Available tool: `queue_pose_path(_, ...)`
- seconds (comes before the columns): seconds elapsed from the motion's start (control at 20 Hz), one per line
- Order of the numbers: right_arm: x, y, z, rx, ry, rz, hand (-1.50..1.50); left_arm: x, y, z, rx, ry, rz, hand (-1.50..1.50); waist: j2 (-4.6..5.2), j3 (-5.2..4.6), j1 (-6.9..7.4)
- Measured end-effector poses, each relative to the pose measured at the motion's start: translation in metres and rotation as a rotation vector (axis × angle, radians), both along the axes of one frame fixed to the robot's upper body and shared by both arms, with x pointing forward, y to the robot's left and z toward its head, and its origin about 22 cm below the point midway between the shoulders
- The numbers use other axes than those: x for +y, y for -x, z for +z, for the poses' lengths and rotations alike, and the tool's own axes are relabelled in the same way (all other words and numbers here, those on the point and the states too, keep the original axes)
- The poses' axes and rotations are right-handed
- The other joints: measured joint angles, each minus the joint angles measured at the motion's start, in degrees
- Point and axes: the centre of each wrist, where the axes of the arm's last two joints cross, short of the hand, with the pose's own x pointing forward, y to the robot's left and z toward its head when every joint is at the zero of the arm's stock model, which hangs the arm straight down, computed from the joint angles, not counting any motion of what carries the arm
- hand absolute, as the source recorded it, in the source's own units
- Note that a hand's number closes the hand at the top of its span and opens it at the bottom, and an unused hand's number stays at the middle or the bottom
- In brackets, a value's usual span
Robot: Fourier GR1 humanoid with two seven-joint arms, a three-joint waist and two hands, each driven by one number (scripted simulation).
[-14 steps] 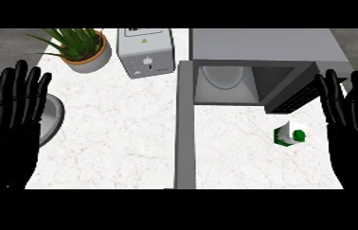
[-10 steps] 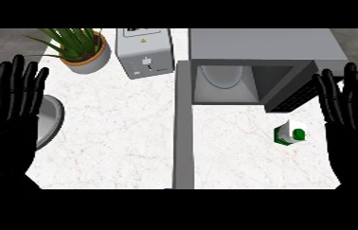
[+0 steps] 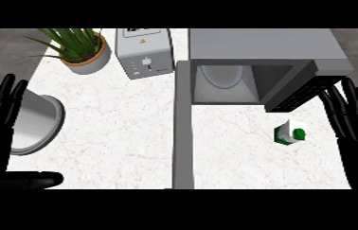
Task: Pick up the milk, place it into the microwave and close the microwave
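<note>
A small white and green milk carton stands on the counter in front of the microwave, at the right. The microwave's inside is open to view, and its door hangs open, swung out at the left. My right hand is open at the right edge, fingers straight up, a little to the right of the milk and apart from it. At the left edge my left hand is open too, fingers up, its thumb showing low at the left.
A grey toaster and a potted plant stand at the back left. A tall grey container sits at the left edge, next to my left hand. The open door, seen as a grey strip, runs down the counter from the microwave's left side.
Both hands have slid outward toward the view's edges and sit a little lower. The milk and the microwave door have not moved.
</note>
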Motion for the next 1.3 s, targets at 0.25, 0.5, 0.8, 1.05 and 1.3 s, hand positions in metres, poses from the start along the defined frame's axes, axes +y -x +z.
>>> queue_pose_path(0.25, -0.004, 0.012, 0.003, 0.021, 0.020, -0.045, -1.50, 0.016, 0.017, 0.010, 0.015, 0.010, -0.003, -1.50, -0.02, 0.02, -0.01)
queue_pose_path(0.5, -0.015, 0.016, -0.007, 0.054, 0.039, -0.110, -1.50, 0.029, 0.028, 0.010, 0.021, 0.015, -0.004, -1.50, -0.01, 0.02, -0.02)
queue_pose_path(0.8, -0.020, 0.015, -0.030, 0.103, 0.046, -0.143, -1.50, 0.041, 0.045, 0.009, 0.026, 0.014, -0.012, -1.50, 0.00, 0.03, 0.05)
queue_pose_path(1.05, -0.028, 0.005, -0.055, 0.135, 0.045, -0.157, -1.50, 0.053, 0.062, 0.009, 0.022, 0.013, -0.013, -1.50, 0.02, 0.04, 0.18)
queue_pose_path(1.3, -0.038, 0.002, -0.082, 0.172, 0.032, -0.198, -1.50, 0.059, 0.073, 0.009, 0.024, 0.008, -0.015, -1.50, 0.03, 0.03, 0.17)
